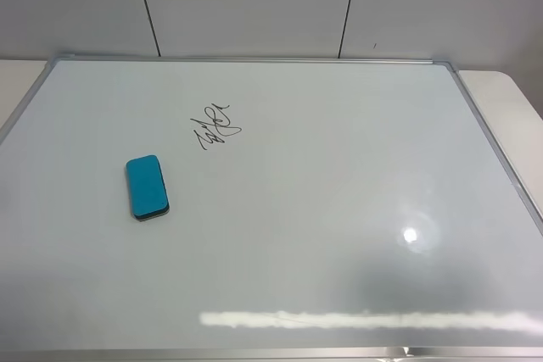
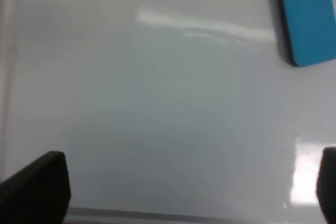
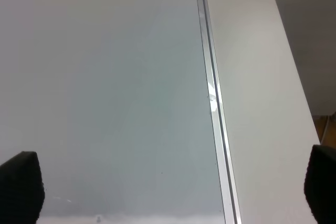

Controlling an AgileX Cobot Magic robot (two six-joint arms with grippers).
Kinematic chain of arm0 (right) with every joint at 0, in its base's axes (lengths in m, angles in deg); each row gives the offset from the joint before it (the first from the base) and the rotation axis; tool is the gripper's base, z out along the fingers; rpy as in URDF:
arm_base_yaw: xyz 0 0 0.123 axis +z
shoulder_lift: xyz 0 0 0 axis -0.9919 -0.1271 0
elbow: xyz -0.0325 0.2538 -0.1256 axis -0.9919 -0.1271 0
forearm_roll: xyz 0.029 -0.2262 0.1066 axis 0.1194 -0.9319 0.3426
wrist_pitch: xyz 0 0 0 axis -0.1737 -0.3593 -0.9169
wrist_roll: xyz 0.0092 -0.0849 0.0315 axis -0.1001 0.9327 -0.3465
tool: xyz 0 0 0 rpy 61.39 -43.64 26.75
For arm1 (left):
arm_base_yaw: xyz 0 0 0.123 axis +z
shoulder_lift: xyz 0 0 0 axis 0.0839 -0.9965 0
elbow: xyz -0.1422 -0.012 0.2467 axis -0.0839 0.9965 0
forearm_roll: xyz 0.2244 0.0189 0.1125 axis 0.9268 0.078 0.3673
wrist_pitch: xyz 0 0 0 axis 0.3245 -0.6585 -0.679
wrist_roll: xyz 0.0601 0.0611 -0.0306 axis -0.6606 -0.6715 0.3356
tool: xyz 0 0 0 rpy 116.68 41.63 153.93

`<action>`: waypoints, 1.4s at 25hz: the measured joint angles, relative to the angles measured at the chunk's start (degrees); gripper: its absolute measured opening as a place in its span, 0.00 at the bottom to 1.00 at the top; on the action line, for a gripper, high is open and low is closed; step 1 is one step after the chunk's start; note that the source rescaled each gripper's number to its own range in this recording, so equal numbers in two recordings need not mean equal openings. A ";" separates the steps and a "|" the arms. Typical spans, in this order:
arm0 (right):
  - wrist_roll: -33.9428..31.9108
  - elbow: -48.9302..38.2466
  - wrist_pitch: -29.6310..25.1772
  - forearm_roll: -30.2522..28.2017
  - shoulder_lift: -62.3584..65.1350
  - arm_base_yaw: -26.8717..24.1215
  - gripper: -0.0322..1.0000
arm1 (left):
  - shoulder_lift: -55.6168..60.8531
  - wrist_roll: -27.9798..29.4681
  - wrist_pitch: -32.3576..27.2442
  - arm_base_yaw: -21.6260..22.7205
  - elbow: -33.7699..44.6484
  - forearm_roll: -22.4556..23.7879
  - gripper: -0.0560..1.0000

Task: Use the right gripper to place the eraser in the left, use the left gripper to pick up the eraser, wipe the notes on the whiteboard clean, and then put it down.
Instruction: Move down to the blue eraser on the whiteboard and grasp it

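A teal eraser [image 1: 147, 186] with a dark underside lies flat on the left part of the whiteboard [image 1: 339, 209]. Black scribbled notes [image 1: 215, 125] sit up and to the right of it. Neither gripper shows in the exterior high view. In the left wrist view the left gripper [image 2: 194, 187] is open and empty, its dark fingertips [image 2: 42, 182] wide apart over bare board, with the eraser [image 2: 310, 17] at the frame's edge. In the right wrist view the right gripper [image 3: 173, 192] is open and empty over the board's right frame [image 3: 212, 103].
The whiteboard has a thin metal frame [image 1: 496, 150] and lies on a white table [image 1: 513, 103]. A white panelled wall [image 1: 254, 2] stands behind it. Light glare shows on the board near the front [image 1: 365, 320].
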 joint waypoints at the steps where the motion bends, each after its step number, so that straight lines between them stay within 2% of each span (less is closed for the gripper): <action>1: 0.00 0.00 0.00 0.00 0.00 0.00 1.00 | -3.02 0.89 0.68 -1.51 -0.72 0.19 0.89; 4: 0.00 0.00 0.00 0.00 0.00 0.00 1.00 | -9.98 6.38 4.84 -9.02 -1.42 2.54 0.89; 8: 0.00 0.00 0.00 0.00 0.00 0.00 1.00 | -16.22 18.45 11.83 -19.05 -1.47 8.86 0.89; 9: 0.00 0.00 0.00 0.00 0.00 0.00 1.00 | -16.22 18.45 11.83 -19.05 -1.47 8.86 0.89; 13: 0.00 0.00 0.00 0.00 0.00 0.00 1.00 | -21.73 29.66 16.51 -25.18 -1.48 14.58 0.89; 18: 0.00 0.00 0.00 0.00 0.00 0.00 1.00 | -29.16 35.05 23.06 -26.23 -1.53 15.73 0.89; 27: 0.00 0.00 0.00 0.00 0.00 0.00 1.00 | -37.25 36.11 35.09 -25.13 -1.53 13.32 0.89; 35: 0.00 0.00 0.00 0.00 0.00 0.00 1.00 | -43.52 36.11 36.04 -24.35 -1.69 13.19 0.89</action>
